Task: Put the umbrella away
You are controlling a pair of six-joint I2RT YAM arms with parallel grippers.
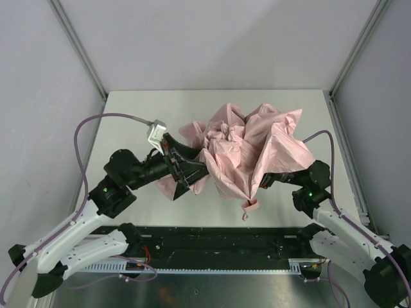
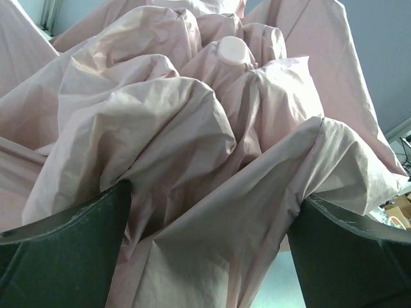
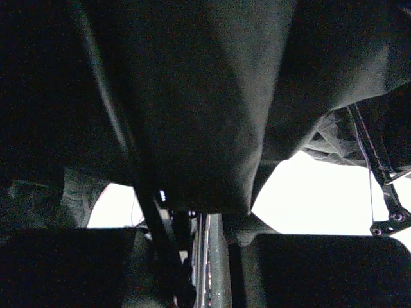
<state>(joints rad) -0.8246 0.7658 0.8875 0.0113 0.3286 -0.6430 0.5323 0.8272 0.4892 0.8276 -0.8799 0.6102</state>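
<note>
Centrally, the umbrella (image 1: 247, 144) is held as a crumpled pink heap above the table (image 1: 141, 115).

Top view: the left gripper (image 1: 191, 176) reaches into the heap's left edge, where fabric overlaps it. The right gripper (image 3: 194, 239) is partly covered by fabric in this view; its dark body and the right arm (image 1: 314, 183) behind it show. A pink strap (image 1: 249, 206) hangs at the heap's near edge. The handle cannot be made out.

Left wrist view: the left gripper's fingers (image 2: 64, 256) stand wide apart at the lower corners, both cut off by the frame. Folds of fabric sag between them and drape over their tips, and the jaws are spread, not clamped on anything. A pale round cap (image 2: 232, 50) pokes up among the folds, a detail the top view does not resolve.

Right wrist view: taken from under the canopy and very dark. It alone shows the shaft (image 3: 210, 263), a shiny rod running up between the right gripper's two dark fingers, with a black rib (image 3: 122, 128) slanting just beside it. The fingers stand close on either side of the shaft, clamping it. Bright patches show beyond the fabric's hem. At the right edge, rib joints are cut off by the frame.
</note>
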